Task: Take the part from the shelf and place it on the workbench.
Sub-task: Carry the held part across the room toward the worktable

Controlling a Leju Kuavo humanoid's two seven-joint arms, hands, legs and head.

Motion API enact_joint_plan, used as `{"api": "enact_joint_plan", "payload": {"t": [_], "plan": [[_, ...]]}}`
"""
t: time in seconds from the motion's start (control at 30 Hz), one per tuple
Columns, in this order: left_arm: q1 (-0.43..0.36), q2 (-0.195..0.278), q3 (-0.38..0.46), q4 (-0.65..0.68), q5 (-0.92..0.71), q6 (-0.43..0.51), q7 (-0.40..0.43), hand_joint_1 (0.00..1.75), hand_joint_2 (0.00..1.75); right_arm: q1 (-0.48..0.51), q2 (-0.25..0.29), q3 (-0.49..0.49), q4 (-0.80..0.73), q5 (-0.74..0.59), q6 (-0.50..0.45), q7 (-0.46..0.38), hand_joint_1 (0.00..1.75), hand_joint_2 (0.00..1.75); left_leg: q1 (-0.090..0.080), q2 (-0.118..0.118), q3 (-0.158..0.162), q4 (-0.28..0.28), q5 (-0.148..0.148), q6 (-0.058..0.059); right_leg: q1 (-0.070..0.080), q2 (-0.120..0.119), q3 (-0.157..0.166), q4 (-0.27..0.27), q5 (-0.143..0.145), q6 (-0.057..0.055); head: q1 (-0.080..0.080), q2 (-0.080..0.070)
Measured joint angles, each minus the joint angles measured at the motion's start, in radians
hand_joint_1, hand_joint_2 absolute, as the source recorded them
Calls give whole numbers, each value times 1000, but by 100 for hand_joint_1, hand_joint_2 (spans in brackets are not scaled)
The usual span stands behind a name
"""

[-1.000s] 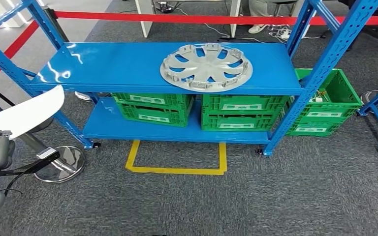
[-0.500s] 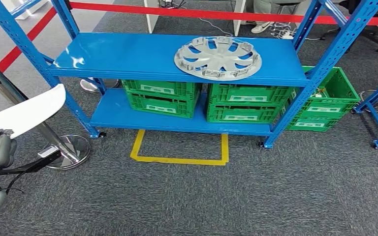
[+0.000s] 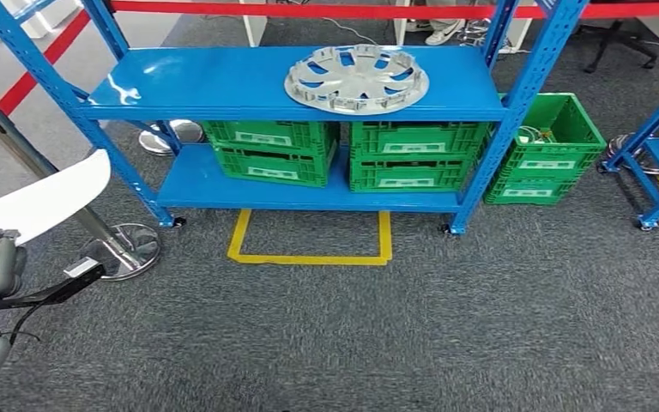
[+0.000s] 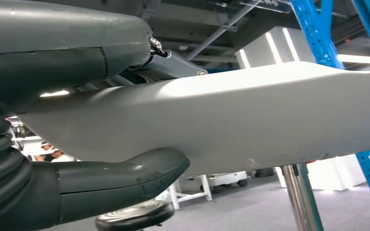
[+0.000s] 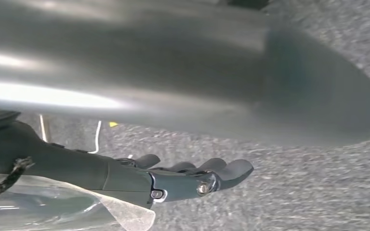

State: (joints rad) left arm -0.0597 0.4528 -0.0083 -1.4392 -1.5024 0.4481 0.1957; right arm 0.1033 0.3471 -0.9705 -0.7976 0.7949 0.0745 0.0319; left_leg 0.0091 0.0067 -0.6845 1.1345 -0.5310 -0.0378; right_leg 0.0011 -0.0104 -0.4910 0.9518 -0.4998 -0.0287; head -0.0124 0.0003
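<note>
While the hubcap (image 3: pixel 357 79) lies flat on the top shelf (image 3: pixel 214 86), well away, the right hand (image 5: pixel 183 180) hangs empty with fingers loosely extended; the left hand's (image 4: pixel 101 185) state cannot be told. A poor approach could clip the upright (image 3: pixel 519 103) or nudge the hubcap off the edge.

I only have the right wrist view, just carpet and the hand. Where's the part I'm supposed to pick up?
Observer: In the head view, the silver wheel cover lies flat on the top shelf of the blue rack, right of its middle.
Operator: Is anything on or against it?
Observer: No, it lies alone up there. Green crates sit on the lower shelf beneath.
Operator: Are we at the rack?
Observer: No. A yellow floor marking and open carpet lie between the robot and the rack.
</note>
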Motion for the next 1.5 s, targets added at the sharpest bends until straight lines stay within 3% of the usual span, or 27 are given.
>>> {"api": "enact_joint_plan", "payload": {"t": [0.03, 0.07, 0.1, 0.17, 0.23, 0.27, 0.3, 0.37, 0.43, 0.53, 0.57, 0.6, 0.63, 0.73, 0.8, 0.9, 1.2, 1.5], "plan": [[1, 0, 0, 0, 0, -2, 0, 175, 175, 2, 0, 5, -2, -2, -1, 1, 0, 0, 2, 0, -6, 65, -35, -4, 1, -1, -14, 2, 14, -1, -2, 0], [2, 0, 0, 0, 0, -3, 0, 175, 175, 3, 0, 9, -3, -3, -1, 3, 0, 0, 3, 0, -4, 114, -45, -7, 1, -1, -30, 5, 27, 0, -3, 0], [2, -1, -1, -1, 0, -4, 0, 175, 175, 4, 0, 12, -4, -4, -1, 4, 0, 0, 3, 0, 11, 133, -31, -8, 1, 0, -49, 9, 38, 2, -4, 0], [2, 0, -1, -3, 0, -6, 1, 175, 175, 6, 0, 18, -6, -6, -2, 5, 0, 0, 4, 0, 87, 65, 21, -5, 1, 0, -86, 24, 57, 8, -5, 0], [2, 0, 0, -8, 1, -8, 1, 175, 175, 8, 0, 25, -9, -8, -3, 6, 0, 0, 2, -2, 190, -76, 24, 4, 3, 0, -112, 40, 70, 16, -5, 0], [2, 0, 0, -11, 4, -10, 1, 175, 175, 9, 0, 28, -11, -9, -3, 6, 0, 0, 0, -3, 221, -129, 11, 9, 5, 0, -121, 45, 77, 20, -5, 0], [2, 0, 0, -13, 13, -16, 0, 175, 175, 9, 0, 32, -13, -10, -4, 7, 0, 0, -2, -3, 234, -158, -1, 16, 6, 0, -128, 47, 84, 26, -5, 0], [2, -2, 0, -14, 52, -34, -8, 175, 175, 13, 0, 38, -18, -12, -5, 9, 0, 0, -3, -2, 224, -168, 3, 31, 4, 1, -138, 50, 94, 37, -6, 0], [1, -6, 0, -16, 88, -48, -17, 175, 175, 19, 0, 42, -21, -12, -6, 11, 0, 0, -1, 1, 210, -170, 21, 48, 2, 5, -162, 91, 57, 49, -3, 0], [1, -13, 0, -18, 104, -64, -21, 175, 175, 22, 0, 46, -24, -13, -9, 12, 0, 0, -2, 3, 178, -169, 49, 57, -1, 9, -230, 282, -66, 61, 2, 0], [2, -15, 0, -18, 113, -75, -21, 175, 175, 23, 0, 49, -25, -13, -10, 14, 0, 0, -2, 3, 166, -168, 58, 56, -1, 9, -239, 327, -88, 63, 2, 0], [2, -18, 0, -19, 126, -86, -21, 175, 175, 24, 0, 52, -28, -14, -12, 17, 0, 0, -3, 3, 157, -167, 65, 55, -1, 9, -227, 332, -90, 63, 2, 0], [2, -21, 0, -20, 139, -96, -22, 175, 175, 27, 0, 57, -32, -15, -14, 20, 0, 0, -3, 3, 148, -166, 72, 53, -1, 9, -193, 296, -75, 61, 2, 0], [1, -27, 0, -30, 163, -110, -23, 175, 175, 34, 0, 74, -46, -23, -20, 29, 0, 0, -6, 3, 132, -160, 84, 45, 1, 9, -47, 80, -17, 47, 1, 0], [-1, -29, 0, -36, 167, -113, -24, 175, 175, 37, 0, 83, -53, -26, -22, 31, 0, 0, -10, 3, 124, -153, 88, 43, 2, 10, -13, 22, -10, 40, 0, 0], [-3, -30, 0, -44, 169, -114, -26, 175, 175, 45, 0, 93, -58, -39, -23, 36, 0, 0, -10, 3, 118, -151, 95, 51, 4, 9, -18, 24, -2, 40, 0, 0], [-4, -31, 0, -54, 169, -114, -26, 175, 175, 53, 1, 118, -72, -60, -23, 43, 0, 0, -6, 3, 108, -155, 110, 30, 8, 9, -33, 34, 4, 30, 0, 0], [-3, -31, 0, -54, 145, -113, -19, 175, 175, 54, 1, 120, -72, -61, -23, 41, 0, 0, -6, 3, 102, -154, 111, 28, 8, 8, -38, 35, 7, 26, 0, 0]]}}
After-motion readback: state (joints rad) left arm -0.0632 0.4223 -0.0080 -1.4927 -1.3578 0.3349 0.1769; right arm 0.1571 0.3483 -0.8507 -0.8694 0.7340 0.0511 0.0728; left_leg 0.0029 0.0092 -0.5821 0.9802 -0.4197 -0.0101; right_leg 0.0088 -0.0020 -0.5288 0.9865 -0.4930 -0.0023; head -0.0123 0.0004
